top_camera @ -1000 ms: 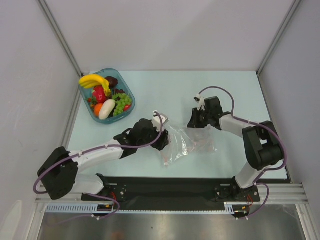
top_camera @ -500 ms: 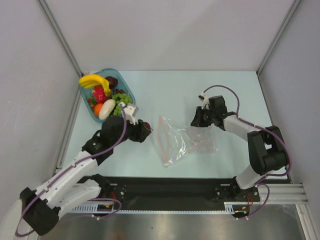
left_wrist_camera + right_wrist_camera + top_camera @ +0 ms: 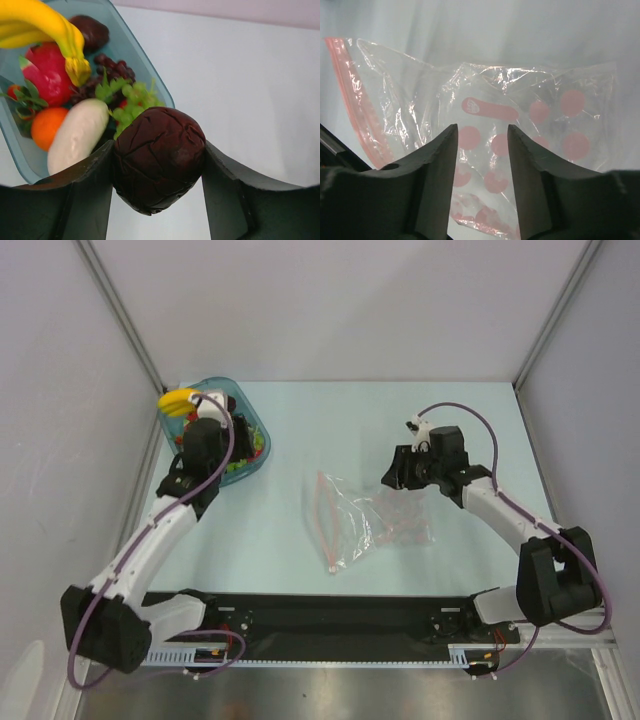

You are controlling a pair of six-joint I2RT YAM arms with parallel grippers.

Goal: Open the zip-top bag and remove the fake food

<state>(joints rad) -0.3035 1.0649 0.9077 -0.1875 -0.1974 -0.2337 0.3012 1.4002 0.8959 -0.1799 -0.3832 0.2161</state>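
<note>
— Count it off, left first!
— One teal tray (image 3: 22, 157), and in it one bunch of bananas, one orange (image 3: 46, 127), one white oval piece (image 3: 77, 135), one bunch of green grapes (image 3: 134, 97). My left claw (image 3: 158, 175) is clamped on one dark purple piece (image 3: 159, 150), at the tray's edge.
— And to the right?
— One zip-top bag (image 3: 365, 520), flat on the tabletop (image 3: 330, 420), mid-way. My right claw (image 3: 481, 150) hangs at its far edge, fingers apart, gripping nothing!
</note>
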